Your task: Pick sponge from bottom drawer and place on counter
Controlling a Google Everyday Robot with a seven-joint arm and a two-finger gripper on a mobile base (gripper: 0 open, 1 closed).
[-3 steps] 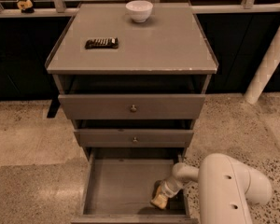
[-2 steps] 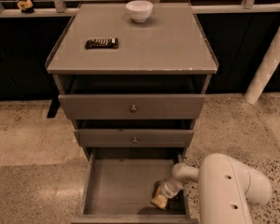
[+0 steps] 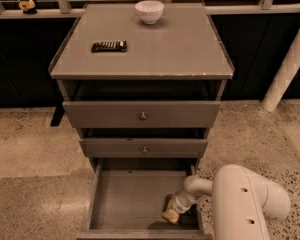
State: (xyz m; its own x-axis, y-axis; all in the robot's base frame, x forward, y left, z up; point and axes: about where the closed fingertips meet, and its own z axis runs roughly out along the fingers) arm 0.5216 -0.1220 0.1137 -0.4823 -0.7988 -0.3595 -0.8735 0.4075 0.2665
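The gripper (image 3: 174, 210) is down inside the bottom drawer (image 3: 130, 199), at its right front corner, with the sponge (image 3: 170, 217) right at its tip. Whether it has hold of the sponge I cannot tell. The sponge shows as a small yellow lump in the drawer, close to the right wall.

Nothing has shifted over the last second. Gripper, arm (image 3: 245, 204) and sponge sit in the same spots as before, and the drawer is pulled out just as far. I judge this to be the grasp step, pausing before the lift. The sponge has not left the drawer, so the carry up to the worktop (image 3: 160, 49) is all still to do.

Above, the two shallower drawers (image 3: 142, 115) are each partly out, so they overhang the back of the bottom one. A lift would likely have to come forward to clear them.

On the worktop lie a dark bar (image 3: 109, 46) at the left and a white bowl (image 3: 149, 11) at the back, leaving bare room at the front right.

The bar carries pale markings, but none can be read. No brand or label shows anywhere else.
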